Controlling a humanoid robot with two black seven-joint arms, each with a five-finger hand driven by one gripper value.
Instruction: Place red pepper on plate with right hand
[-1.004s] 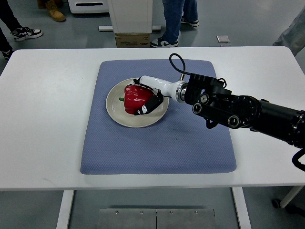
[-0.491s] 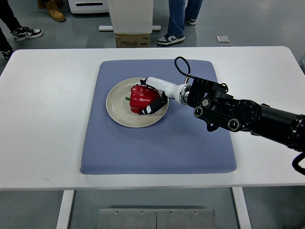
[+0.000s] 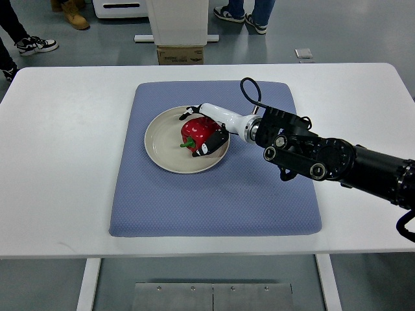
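Note:
The red pepper [image 3: 196, 131] lies on the beige plate [image 3: 162, 139], right of the plate's middle, its green stem pointing to the lower left. My right hand [image 3: 200, 129] reaches in from the right over the plate's right rim. It is opening around the pepper, with the dark fingertips [image 3: 190, 112] above it and the thumb [image 3: 209, 147] below it. The white wrist and black forearm [image 3: 311, 152] run back to the right edge. The left arm is out of view.
The plate sits on a blue mat [image 3: 214, 194] on a white table [image 3: 58, 162]. A black cable loop [image 3: 249, 87] stands above the wrist. Beyond the table are a cardboard box [image 3: 180, 55] and people's feet [image 3: 240, 16].
The hand and pepper shifted slightly right on the plate. The pepper turned, so its stem now points to the lower left. The people behind have walked further away.

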